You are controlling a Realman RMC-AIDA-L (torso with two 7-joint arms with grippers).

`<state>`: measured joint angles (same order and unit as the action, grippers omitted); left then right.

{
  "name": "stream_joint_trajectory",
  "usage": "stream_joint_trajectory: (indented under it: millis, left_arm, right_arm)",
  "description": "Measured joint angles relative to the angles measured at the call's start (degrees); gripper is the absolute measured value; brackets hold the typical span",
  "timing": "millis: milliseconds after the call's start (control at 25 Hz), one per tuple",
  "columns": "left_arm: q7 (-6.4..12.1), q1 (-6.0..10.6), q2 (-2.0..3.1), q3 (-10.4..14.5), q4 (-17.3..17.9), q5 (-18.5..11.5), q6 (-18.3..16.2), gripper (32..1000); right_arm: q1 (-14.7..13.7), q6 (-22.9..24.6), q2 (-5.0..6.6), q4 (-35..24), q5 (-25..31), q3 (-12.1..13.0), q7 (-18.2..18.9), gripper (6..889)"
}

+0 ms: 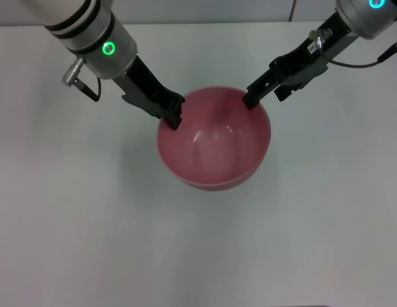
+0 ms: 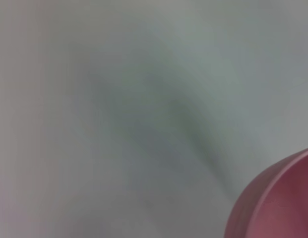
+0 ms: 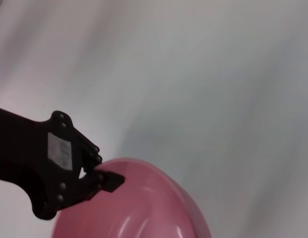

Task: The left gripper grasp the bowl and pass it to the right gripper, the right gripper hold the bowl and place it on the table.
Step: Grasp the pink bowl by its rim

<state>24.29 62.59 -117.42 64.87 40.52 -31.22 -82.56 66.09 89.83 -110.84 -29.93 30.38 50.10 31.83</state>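
Observation:
The pink-red bowl (image 1: 214,141) hangs over the white table (image 1: 70,217), with a soft shadow on the tabletop beneath it. My left gripper (image 1: 174,117), on the green-ringed arm, is shut on the bowl's left rim. The right wrist view shows that same left gripper (image 3: 106,179) clamped on the bowl (image 3: 144,208). My right gripper (image 1: 251,99), on the cyan-ringed arm, has its tip at the bowl's far right rim. Only a curved edge of the bowl (image 2: 277,203) shows in the left wrist view.
White tabletop lies all around the bowl, with no other objects on it. The table's far edge (image 1: 204,23) runs along the top of the head view.

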Motion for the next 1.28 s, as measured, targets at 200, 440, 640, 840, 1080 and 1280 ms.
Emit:
stream_joint_trajectory:
  millis: [200, 440, 640, 840, 1080, 1280]
  left_arm:
    - [-0.04, 0.63, -0.02, 0.2, 0.0, -0.2, 0.1, 78]
    - [-0.15, 1.26, -0.02, 0.2, 0.0, -0.2, 0.2, 82]
    - [-0.20, 1.41, 0.00, 0.2, 0.1, -0.4, 0.1, 86]
    - [-0.21, 1.84, 0.01, 0.2, 0.1, -0.4, 0.0, 89]
    - [-0.21, 1.85, 0.01, 0.2, 0.5, -0.4, 0.0, 93]
    - [-0.11, 1.85, 0.01, 0.2, 0.7, -1.5, -0.1, 97]
  right_arm:
    - [0.5, -0.2, -0.44, 0.1, 0.0, 0.3, 0.0, 845]
    - [0.6, -0.3, -0.62, 0.2, 0.0, 0.5, 0.3, 840]
    - [0.6, -0.3, -0.94, 0.2, -0.2, 0.5, 0.6, 817]
    - [0.6, -0.4, -1.21, 0.3, -0.4, 0.6, 0.9, 794]
    - [0.6, -0.6, -1.40, 0.5, -0.5, 0.7, 1.4, 766]
    - [0.6, -1.5, -1.66, 0.7, -0.5, 1.8, 1.3, 743]
